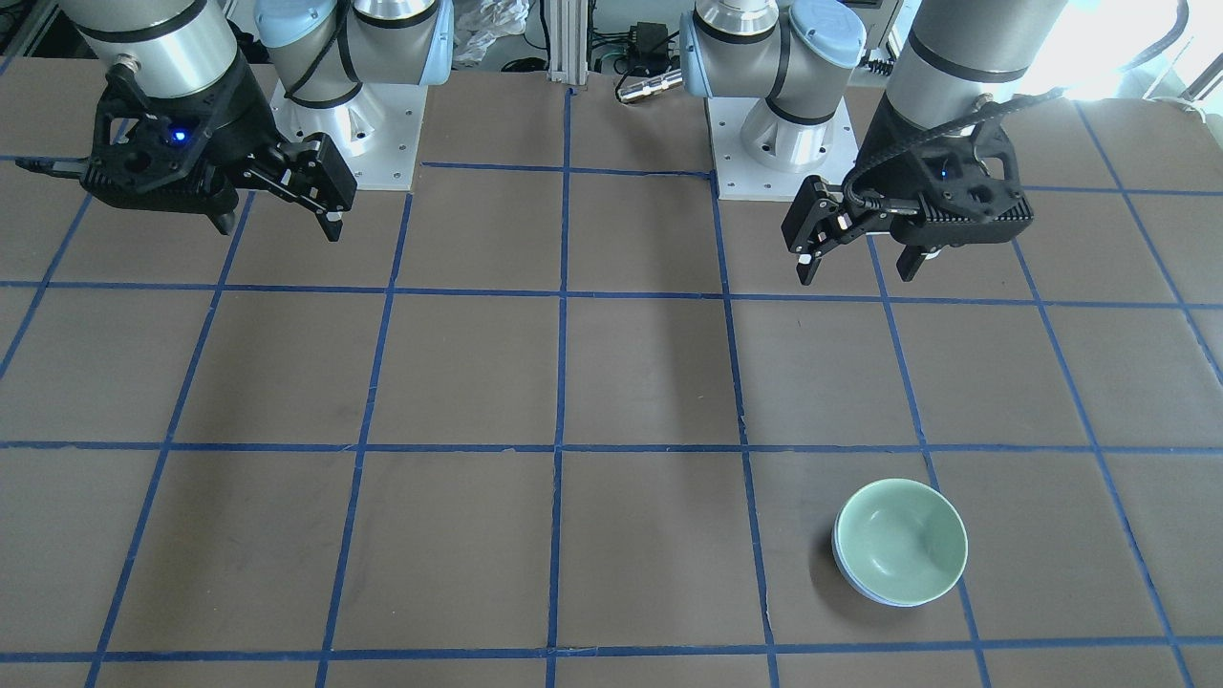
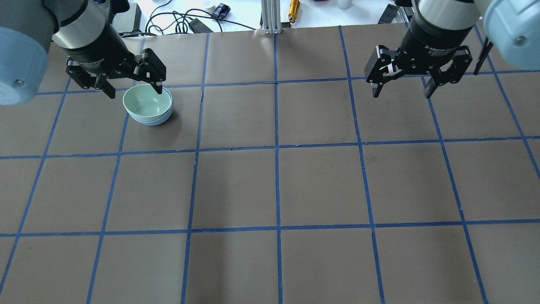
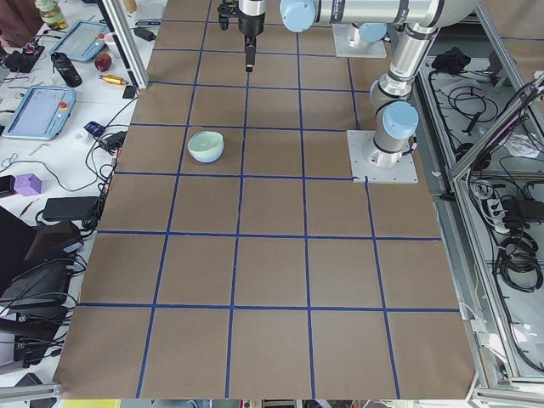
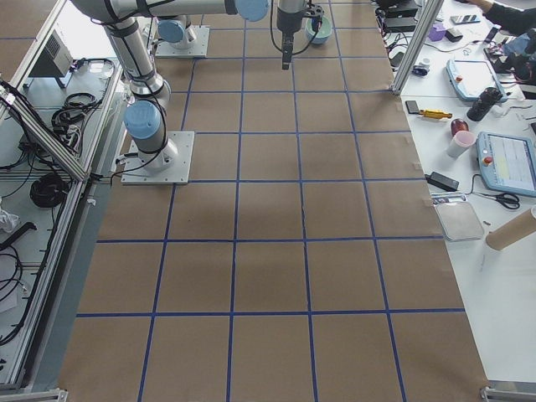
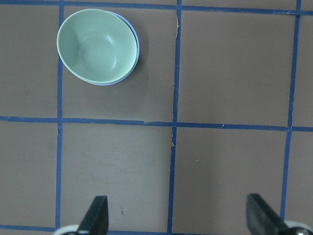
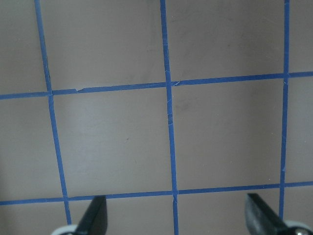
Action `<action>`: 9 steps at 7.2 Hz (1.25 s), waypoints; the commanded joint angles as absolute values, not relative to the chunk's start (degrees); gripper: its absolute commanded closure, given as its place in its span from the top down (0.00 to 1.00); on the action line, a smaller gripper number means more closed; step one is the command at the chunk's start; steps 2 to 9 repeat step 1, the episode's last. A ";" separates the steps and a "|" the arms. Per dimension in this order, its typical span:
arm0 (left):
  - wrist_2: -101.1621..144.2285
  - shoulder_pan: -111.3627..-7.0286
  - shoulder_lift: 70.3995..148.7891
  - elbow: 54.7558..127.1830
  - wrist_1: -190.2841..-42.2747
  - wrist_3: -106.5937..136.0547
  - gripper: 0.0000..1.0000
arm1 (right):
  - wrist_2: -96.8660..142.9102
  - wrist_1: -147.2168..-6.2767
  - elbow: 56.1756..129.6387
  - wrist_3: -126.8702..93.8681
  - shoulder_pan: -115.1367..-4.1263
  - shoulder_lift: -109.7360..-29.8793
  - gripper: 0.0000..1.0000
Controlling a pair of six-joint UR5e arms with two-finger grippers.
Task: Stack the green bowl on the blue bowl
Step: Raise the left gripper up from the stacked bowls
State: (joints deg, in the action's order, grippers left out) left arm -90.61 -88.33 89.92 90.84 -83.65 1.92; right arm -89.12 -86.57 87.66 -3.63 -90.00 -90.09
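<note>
The green bowl (image 1: 903, 540) sits nested inside the blue bowl (image 1: 850, 579), whose pale rim shows only as a thin edge below it. The pair stands on the table on my left side, also seen from overhead as green bowl (image 2: 147, 101) in blue bowl (image 2: 163, 120). In the left wrist view the green bowl (image 5: 96, 46) lies far ahead, up and left, with the blue bowl's rim (image 5: 136, 49) peeking out. My left gripper (image 1: 860, 269) is open and empty, raised well above the table, back from the bowls. My right gripper (image 1: 279, 227) is open and empty, raised on the other side.
The brown table (image 2: 274, 185) carries a grid of blue tape lines. The two arm bases (image 1: 793, 143) stand at the robot's edge. Cables and small items (image 2: 194, 21) lie beyond the far edge; tablets and tools (image 4: 502, 159) sit on a side bench.
</note>
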 commanded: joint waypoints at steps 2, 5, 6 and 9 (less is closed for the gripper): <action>-90.62 -88.33 90.09 90.97 -83.67 1.93 1.00 | -89.12 -86.57 87.71 -3.60 -90.00 -90.09 1.00; -90.62 -88.33 90.09 90.97 -83.67 1.93 1.00 | -89.12 -86.57 87.71 -3.60 -90.00 -90.09 1.00; -90.62 -88.33 90.09 90.97 -83.67 1.93 1.00 | -89.12 -86.57 87.71 -3.60 -90.00 -90.09 1.00; -90.62 -88.33 90.09 90.97 -83.67 1.93 1.00 | -89.12 -86.57 87.71 -3.60 -90.00 -90.09 1.00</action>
